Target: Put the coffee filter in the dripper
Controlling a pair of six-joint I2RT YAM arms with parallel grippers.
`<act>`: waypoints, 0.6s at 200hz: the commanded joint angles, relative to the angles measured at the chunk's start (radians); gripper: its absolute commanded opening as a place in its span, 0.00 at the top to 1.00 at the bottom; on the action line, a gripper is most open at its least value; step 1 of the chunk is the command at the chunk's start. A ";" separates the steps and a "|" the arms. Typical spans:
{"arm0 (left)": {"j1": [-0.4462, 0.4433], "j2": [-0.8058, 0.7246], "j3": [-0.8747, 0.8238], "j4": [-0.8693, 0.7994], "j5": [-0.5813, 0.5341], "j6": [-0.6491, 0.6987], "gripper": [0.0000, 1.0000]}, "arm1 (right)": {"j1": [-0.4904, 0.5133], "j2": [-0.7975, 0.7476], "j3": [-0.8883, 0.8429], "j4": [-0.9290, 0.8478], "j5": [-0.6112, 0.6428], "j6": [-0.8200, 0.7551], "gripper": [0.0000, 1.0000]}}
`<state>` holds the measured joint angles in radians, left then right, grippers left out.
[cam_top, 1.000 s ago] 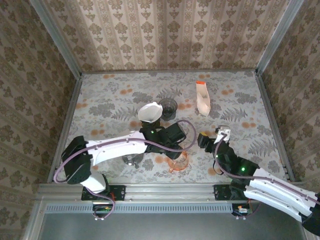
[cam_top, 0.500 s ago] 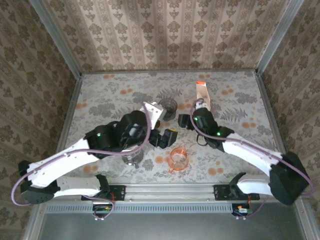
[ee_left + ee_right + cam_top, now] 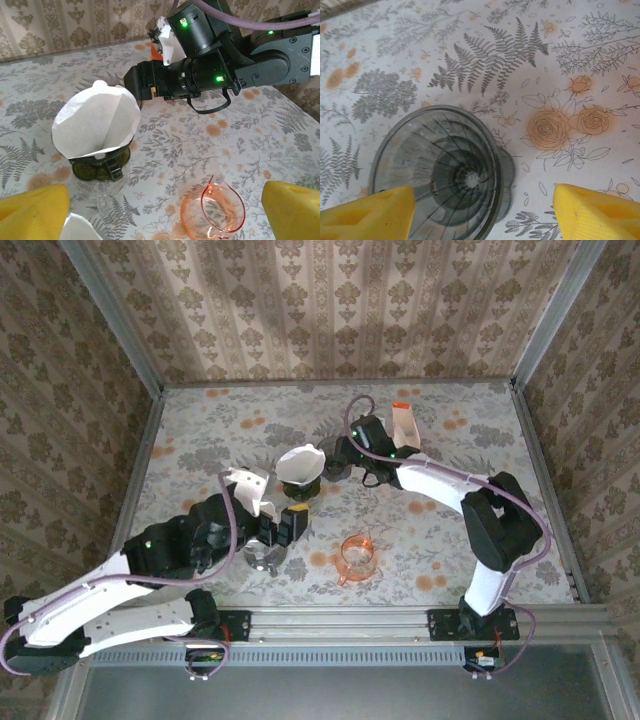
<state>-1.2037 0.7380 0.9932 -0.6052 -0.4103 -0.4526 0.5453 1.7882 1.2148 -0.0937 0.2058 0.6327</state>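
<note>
The white paper coffee filter [image 3: 97, 122] stands open as a cone inside a dark green dripper [image 3: 100, 167] on a clear glass base; from above the coffee filter [image 3: 300, 464] shows mid-table. My left gripper [image 3: 165, 215] is open, held high on the near side of the filter, nothing between its yellow fingers [image 3: 32, 210]. From above, the left gripper [image 3: 287, 525] is just in front of the filter. My right gripper [image 3: 482, 212] is open, hanging over a smoky grey dripper [image 3: 440, 175], one finger on each side. From above, the right gripper [image 3: 348, 452] is beside that grey dripper [image 3: 335, 455].
An orange see-through dripper [image 3: 357, 558] lies near the front edge, also in the left wrist view [image 3: 212, 210]. A clear glass piece [image 3: 265, 555] stands by the left arm. A white packet with an orange top [image 3: 405, 432] lies at the far right. Walls enclose the table.
My left gripper opened, let go of the filter and rose up and to the left. My right arm swung from the near right to the far middle, over the grey dripper.
</note>
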 commanded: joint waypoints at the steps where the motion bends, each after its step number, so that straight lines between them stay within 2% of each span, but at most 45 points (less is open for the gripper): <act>1: 0.002 -0.042 -0.016 -0.017 -0.051 -0.014 0.00 | -0.006 0.046 0.059 -0.083 0.023 0.014 0.27; 76: 0.027 -0.100 -0.057 -0.042 -0.068 -0.010 0.00 | -0.036 0.128 0.121 -0.134 0.008 -0.024 0.43; 120: 0.042 -0.115 -0.064 -0.054 -0.065 -0.011 0.00 | -0.038 0.165 0.161 -0.147 -0.019 -0.030 0.64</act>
<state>-1.1736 0.6392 0.9356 -0.6422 -0.4553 -0.4526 0.5091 1.9263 1.3388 -0.2077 0.2012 0.6117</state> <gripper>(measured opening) 0.997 0.411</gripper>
